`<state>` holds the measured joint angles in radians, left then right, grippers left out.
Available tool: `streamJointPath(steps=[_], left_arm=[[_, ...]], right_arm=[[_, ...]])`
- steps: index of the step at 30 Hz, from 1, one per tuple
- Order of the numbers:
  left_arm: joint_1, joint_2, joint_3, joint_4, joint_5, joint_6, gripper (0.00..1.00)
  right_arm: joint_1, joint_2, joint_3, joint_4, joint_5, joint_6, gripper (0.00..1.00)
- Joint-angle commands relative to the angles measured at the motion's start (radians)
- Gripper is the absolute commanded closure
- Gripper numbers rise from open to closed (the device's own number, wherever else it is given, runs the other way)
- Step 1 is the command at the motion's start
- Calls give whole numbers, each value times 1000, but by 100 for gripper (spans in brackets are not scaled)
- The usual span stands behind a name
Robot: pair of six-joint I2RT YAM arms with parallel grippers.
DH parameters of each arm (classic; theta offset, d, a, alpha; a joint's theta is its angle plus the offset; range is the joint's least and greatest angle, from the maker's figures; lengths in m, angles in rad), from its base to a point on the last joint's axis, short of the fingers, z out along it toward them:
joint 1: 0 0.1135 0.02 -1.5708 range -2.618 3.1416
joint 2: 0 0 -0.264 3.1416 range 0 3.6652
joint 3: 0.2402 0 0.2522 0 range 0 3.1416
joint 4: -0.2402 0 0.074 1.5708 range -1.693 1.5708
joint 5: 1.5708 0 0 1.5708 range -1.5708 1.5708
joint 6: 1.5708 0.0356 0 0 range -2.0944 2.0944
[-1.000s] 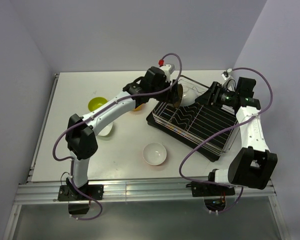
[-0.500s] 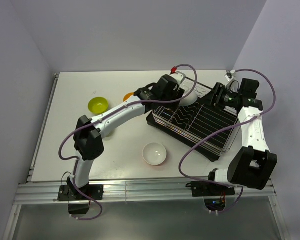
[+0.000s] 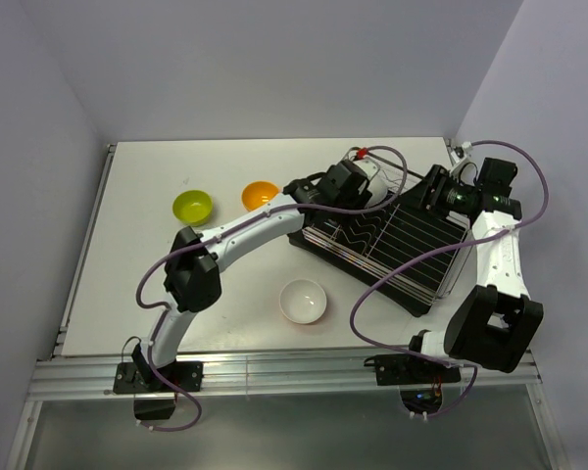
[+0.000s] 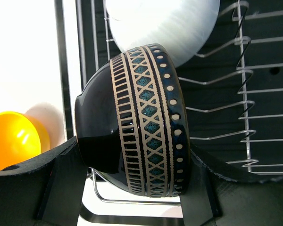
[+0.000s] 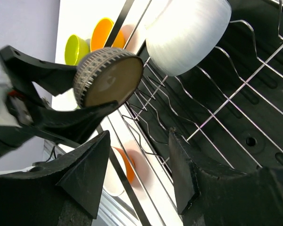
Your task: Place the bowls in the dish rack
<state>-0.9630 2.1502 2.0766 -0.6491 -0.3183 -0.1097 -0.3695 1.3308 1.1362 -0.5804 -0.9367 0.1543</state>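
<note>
One dark patterned bowl [image 4: 137,117] sits clamped on edge in the left jaws over the dish rack [image 3: 402,245], beside a racked white bowl [image 4: 165,23]; the right jaws gape empty. Next, it probably needs lowering into a slot.

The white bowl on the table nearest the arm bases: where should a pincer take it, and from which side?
Probably the rim of the white bowl, from straight above, one finger inside and one outside the wall. It sits upright, mouth up, apart from the dish rack, so the rim is exposed all round; its rounded outside may slip.
</note>
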Motion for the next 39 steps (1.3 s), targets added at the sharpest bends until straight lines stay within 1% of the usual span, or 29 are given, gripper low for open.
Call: streamJointPath(steps=[1,11,14,20,21,22,23,26,27,28,29,31,32,33,36,39], left_arm=[[-28,5,85,6,-71,61,100],[-56,39,89,-46,-97,99,100],[-60,56,106,-70,-90,97,98],[-69,69,114,-70,-90,99,82],[-72,71,119,-72,-88,99,77],[-74,73,120,-72,-87,99,74],[-75,76,128,-73,-85,99,68],[-80,82,142,-89,-77,99,59],[-83,83,146,-95,-77,99,54],[-85,82,149,-98,-71,99,51],[-88,82,151,-98,-67,132,46],[-92,82,151,-103,-65,134,41],[-94,79,151,-106,-61,136,39],[-98,77,151,-106,-56,136,33],[-105,73,149,-107,-45,137,27],[-109,65,145,-100,-36,130,25]], right_arm=[[-12,-30,-12,7,-27,-21,40],[-16,-33,-21,13,-37,-15,40],[-16,-35,-26,8,-37,-19,40],[-16,-47,-32,13,-28,-24,40],[-16,-47,-33,13,-27,-24,39],[-16,-44,-32,10,-28,-25,39],[-16,-44,-32,10,-28,-25,39],[-16,-38,-33,13,-30,-24,39],[-16,-38,-33,14,-31,-22,39],[-16,-35,-33,16,-33,-21,39],[-16,-35,-33,16,-33,-19,39],[-16,-33,-33,17,-33,-18,39],[-16,-33,-35,17,-33,-19,39],[-16,-33,-33,17,-33,-19,39],[-16,-31,-33,16,-31,-21,39],[-16,-30,-35,13,-28,-22,39]])
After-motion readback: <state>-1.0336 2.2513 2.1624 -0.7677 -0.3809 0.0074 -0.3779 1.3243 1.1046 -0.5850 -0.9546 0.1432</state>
